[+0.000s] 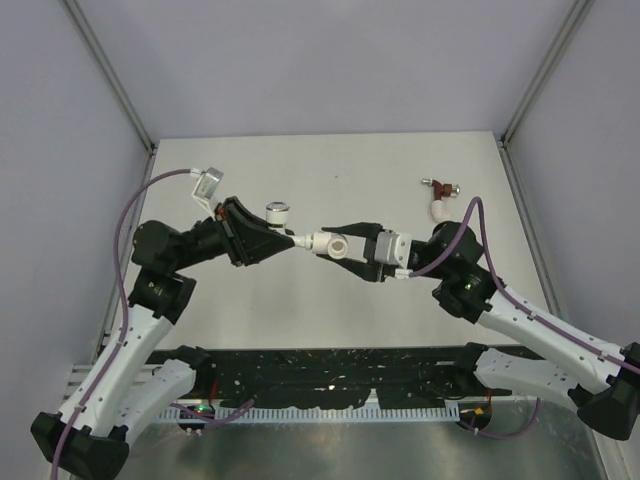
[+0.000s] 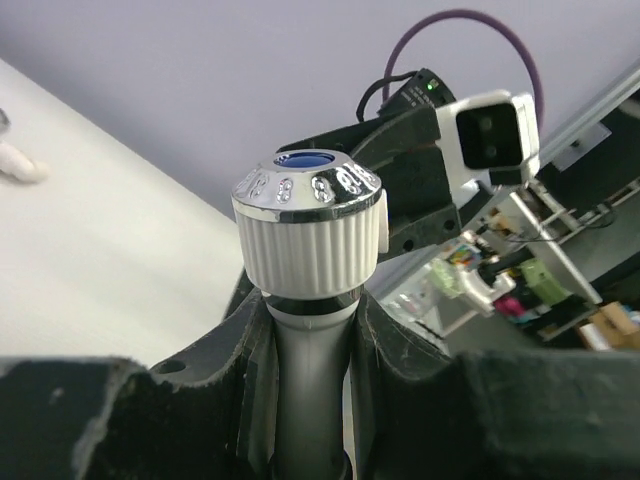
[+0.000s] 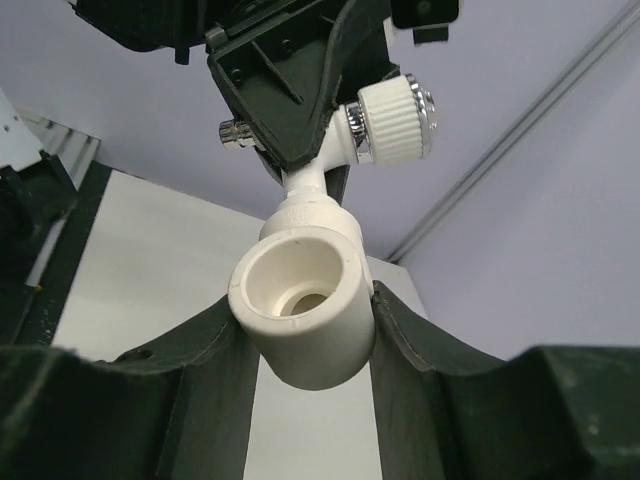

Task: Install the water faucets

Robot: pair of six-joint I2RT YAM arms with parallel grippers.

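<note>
Water faucet of white plastic (image 1: 277,210), T-shaped, with a ribbed knob under a silvery cap and a blue dot at its centre, is held in mid-air above the pale table (image 1: 330,160) by the left claw (image 1: 289,240), whose black fingers are clamped on its smooth stem just below the knob. Facing it, the right claw (image 1: 345,248) is closed around a plain white plastic elbow fitting (image 1: 330,243), gripping the round barrel so that one open socket looks at the right wrist camera. The faucet's lower end meets the elbow's other collar. Its threaded metal tip is hidden there, so how far it has gone in cannot be told. My reading is that the step in hand is screwing this faucet into the elbow. The next move calls for both parts to lie on one axis while one claw turns about it with a light push. A tilt could cross the thread, and the glossy round plastic may slip under the pads. At the table's far right the dark red faucet (image 1: 438,185) lies touching a second white elbow (image 1: 437,208), seemingly joined already, though it is too small to be sure.
</note>
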